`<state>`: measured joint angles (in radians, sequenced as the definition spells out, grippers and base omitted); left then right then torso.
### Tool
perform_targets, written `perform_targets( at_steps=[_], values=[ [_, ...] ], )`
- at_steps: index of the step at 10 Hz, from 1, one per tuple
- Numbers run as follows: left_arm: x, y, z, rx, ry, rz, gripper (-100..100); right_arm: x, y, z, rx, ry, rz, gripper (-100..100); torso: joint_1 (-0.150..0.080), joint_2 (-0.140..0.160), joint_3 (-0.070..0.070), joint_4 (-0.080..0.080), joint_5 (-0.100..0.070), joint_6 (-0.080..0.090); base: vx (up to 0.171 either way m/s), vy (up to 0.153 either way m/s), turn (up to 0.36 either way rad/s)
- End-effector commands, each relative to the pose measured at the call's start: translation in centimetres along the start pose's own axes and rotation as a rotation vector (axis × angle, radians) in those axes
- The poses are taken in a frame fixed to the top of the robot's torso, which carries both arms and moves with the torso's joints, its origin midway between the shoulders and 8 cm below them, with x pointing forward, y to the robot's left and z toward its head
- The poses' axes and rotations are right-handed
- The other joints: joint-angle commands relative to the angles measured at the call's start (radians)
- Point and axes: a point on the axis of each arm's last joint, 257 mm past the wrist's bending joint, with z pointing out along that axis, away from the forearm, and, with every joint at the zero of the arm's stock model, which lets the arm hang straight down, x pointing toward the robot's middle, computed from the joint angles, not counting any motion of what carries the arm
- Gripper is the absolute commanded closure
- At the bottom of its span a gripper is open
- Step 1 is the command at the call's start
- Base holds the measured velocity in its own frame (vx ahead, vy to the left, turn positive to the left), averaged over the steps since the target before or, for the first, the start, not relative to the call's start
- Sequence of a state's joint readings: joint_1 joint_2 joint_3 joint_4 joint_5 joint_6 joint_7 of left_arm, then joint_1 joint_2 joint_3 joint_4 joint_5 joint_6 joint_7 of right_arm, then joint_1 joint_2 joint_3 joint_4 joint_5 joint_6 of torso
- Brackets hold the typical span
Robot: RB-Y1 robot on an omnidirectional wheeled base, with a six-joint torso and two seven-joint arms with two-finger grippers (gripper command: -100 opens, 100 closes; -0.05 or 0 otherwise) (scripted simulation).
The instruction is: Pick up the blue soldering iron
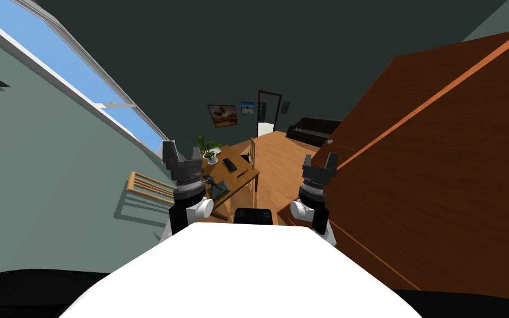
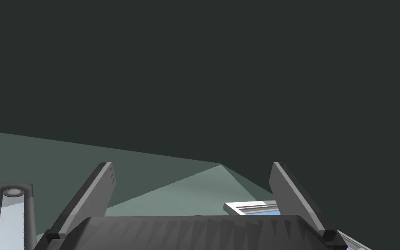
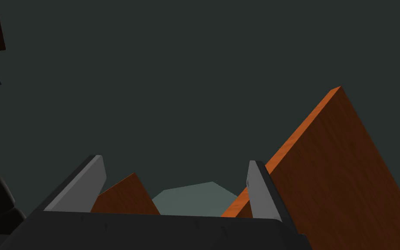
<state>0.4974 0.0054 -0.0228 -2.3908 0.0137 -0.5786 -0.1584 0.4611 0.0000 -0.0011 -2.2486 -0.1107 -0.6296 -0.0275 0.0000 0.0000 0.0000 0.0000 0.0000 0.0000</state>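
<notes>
A thin dark blue stick, which looks like the soldering iron (image 1: 242,173), lies on the wooden table (image 1: 248,179) ahead of me, near its right edge. My left gripper (image 1: 170,148) (image 2: 191,165) is raised, pointing up, beside the table's left end; its fingers stand open with nothing between them. My right gripper (image 1: 321,158) (image 3: 174,159) is raised in the same way to the right of the table, next to a tall brown cabinet (image 1: 446,165), and is open and empty. Both grippers are well short of the blue stick.
The table also holds a potted plant (image 1: 210,150), a flat black item (image 1: 229,164) and a dark green object (image 1: 218,188). A wooden chair (image 1: 149,187) stands left, the black thing (image 1: 253,215) right before me is part of my own body. A black sofa (image 1: 313,130) and doorway (image 1: 268,112) lie beyond.
</notes>
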Motion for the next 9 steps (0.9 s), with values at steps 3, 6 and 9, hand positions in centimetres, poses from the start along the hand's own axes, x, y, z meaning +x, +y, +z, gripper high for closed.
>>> perform_targets(
  at_steps=[3, 6, 9],
  values=[
    [0.0, 4.2, -0.7, -0.116, 0.046, -0.009, -100, 0.0, 0.0, 0.0, 0.0, 0.0, 0.0, 0, -0.004, -0.001, 0.0, 0.0, -0.001, 0.0, 0.006, -0.069, -0.016],
    [-0.5, 7.2, -1.4, -0.201, 0.061, -0.014, -100, 0.0, 0.0, 0.0, 0.0, 0.0, 0.0, 0, -0.005, -0.001, -0.001, 0.0, -0.001, 0.0, 0.015, -0.074, -0.019],
    [-1.3, 11.3, -2.6, -0.325, 0.072, -0.018, -100, 0.0, 0.0, 0.0, 0.0, 0.0, 0.0, 0, -0.005, -0.002, -0.001, 0.0, -0.001, 0.0, 0.031, -0.083, -0.027]
  ],
)
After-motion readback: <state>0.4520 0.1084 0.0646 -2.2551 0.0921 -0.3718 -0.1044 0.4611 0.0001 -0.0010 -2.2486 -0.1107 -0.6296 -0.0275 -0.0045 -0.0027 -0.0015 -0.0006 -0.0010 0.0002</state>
